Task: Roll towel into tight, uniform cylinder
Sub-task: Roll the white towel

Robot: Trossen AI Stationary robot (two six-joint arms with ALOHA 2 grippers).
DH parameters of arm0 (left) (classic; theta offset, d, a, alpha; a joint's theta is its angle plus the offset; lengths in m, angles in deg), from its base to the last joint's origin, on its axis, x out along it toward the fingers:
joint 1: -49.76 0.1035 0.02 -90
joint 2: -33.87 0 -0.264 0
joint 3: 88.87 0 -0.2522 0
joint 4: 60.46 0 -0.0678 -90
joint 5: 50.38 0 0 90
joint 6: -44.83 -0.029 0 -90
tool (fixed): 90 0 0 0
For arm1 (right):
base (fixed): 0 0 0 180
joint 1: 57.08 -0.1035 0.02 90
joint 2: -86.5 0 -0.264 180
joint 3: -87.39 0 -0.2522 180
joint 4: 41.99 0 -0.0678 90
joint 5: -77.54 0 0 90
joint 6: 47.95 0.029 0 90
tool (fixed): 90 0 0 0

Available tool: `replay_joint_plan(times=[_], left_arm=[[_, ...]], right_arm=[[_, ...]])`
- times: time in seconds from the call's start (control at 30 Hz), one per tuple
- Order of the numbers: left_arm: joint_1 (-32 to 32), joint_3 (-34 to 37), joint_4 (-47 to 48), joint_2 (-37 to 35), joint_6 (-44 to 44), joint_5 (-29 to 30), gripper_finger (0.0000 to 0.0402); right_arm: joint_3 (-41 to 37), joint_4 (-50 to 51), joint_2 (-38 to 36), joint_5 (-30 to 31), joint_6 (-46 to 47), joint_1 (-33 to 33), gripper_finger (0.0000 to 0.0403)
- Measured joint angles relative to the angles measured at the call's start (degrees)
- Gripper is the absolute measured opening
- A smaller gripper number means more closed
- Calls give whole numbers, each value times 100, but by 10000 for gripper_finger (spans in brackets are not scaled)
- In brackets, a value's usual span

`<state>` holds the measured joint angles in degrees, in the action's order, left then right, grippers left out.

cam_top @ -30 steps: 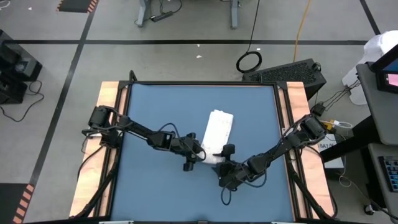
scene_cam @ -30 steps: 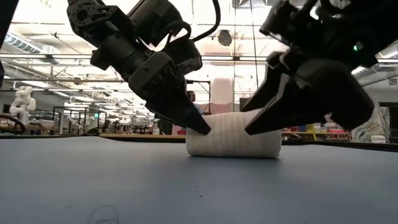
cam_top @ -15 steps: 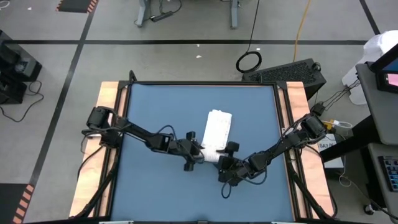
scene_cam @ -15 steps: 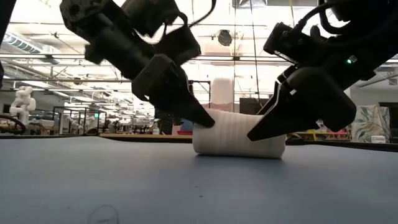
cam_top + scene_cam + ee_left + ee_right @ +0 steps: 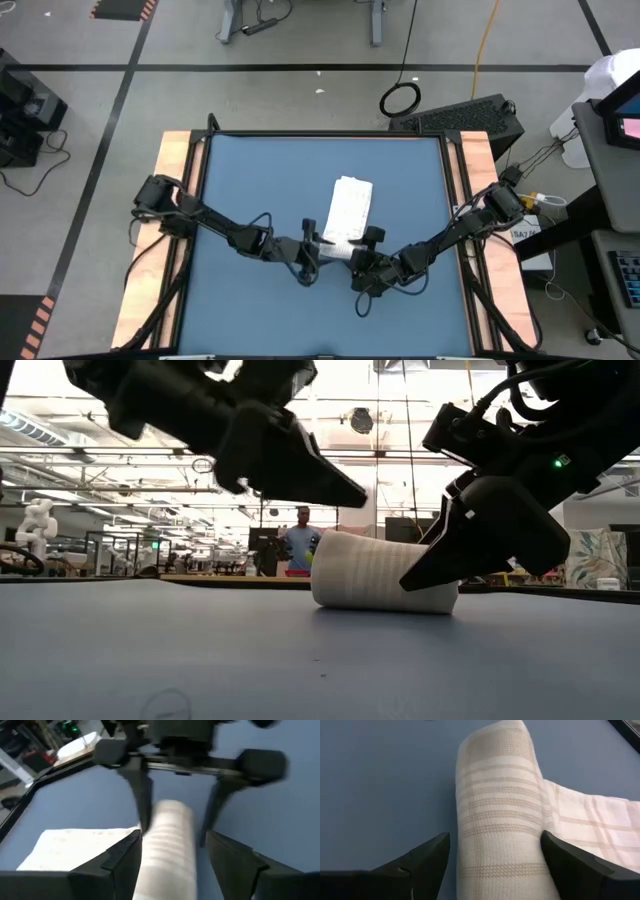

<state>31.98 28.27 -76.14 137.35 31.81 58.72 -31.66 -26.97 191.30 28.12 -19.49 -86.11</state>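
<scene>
While the far part of the towel (image 5: 349, 208) lies flat and unrolled on the blue table (image 5: 250, 180), its near end is wound into a short white roll, and only the right gripper sits at that roll, the left one raised above it. From above, the towel shows near the middle of the table, a narrow strip running away from the arms, with the rolled part at the end closest to them.

Coming in from the left side of the table, the left gripper (image 5: 318, 250) has its fingers (image 5: 120, 862) spread apart — they hang above the roll, and the roll is not between them. The pads do not press the cloth. Across the roll, the same wrist camera catches the other arm's dark fingers pointing down at the far end of the cylinder.

Reaching in from the right, the right gripper (image 5: 362, 255) also has its fingers (image 5: 427, 857) wide apart, straddling the roll; the cloth fills the gap between them, with the flat part of the towel spreading off to one side. Faint grid lines band the rolled cloth.

At table height the roll (image 5: 385, 573) rests on the blue surface, looking slightly wider at one end than the other. One dark gripper tip sits against its end — the other hangs just above it. Beyond the table, a person (image 5: 300, 542) stands well back in the room.
</scene>
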Motion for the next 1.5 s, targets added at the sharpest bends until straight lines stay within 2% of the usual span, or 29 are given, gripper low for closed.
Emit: replay_joint_plan(times=[0.07, 0.23, 0.37, 0.47, 0.67, 0.77, 1.3, 1.37, 1.5], left_arm=[[96, -2, -64, 86, 93, -46, 215], [347, -2, -6, 399, 227, -592, 171], [407, -15, -47, 526, 374, -512, 160], [415, -17, -49, 568, 392, -514, 186], [398, -20, -26, 591, 324, -376, 286], [365, -20, 2, 597, 195, -261, 311], [573, -26, 77, 757, 201, -290, 315], [655, -26, 103, 757, 211, -418, 315], [878, -24, 181, 746, 469, -1036, 315]], right_arm=[[0, -6, 4, 0, -138, 0, 297], [1, -7, 4, -108, -257, 64, 297], [-1, -7, 4, -263, -258, 119, 297], [-1, -6, 7, -278, -257, 136, 297], [-1, -7, 7, -365, -272, 216, 297], [-1, -6, 7, -442, -276, 273, 297], [-1, -9, 10, -533, -386, 334, 297], [-3, -9, 12, -535, -394, 334, 297], [-5, -16, 13, -476, -403, 332, 297]])
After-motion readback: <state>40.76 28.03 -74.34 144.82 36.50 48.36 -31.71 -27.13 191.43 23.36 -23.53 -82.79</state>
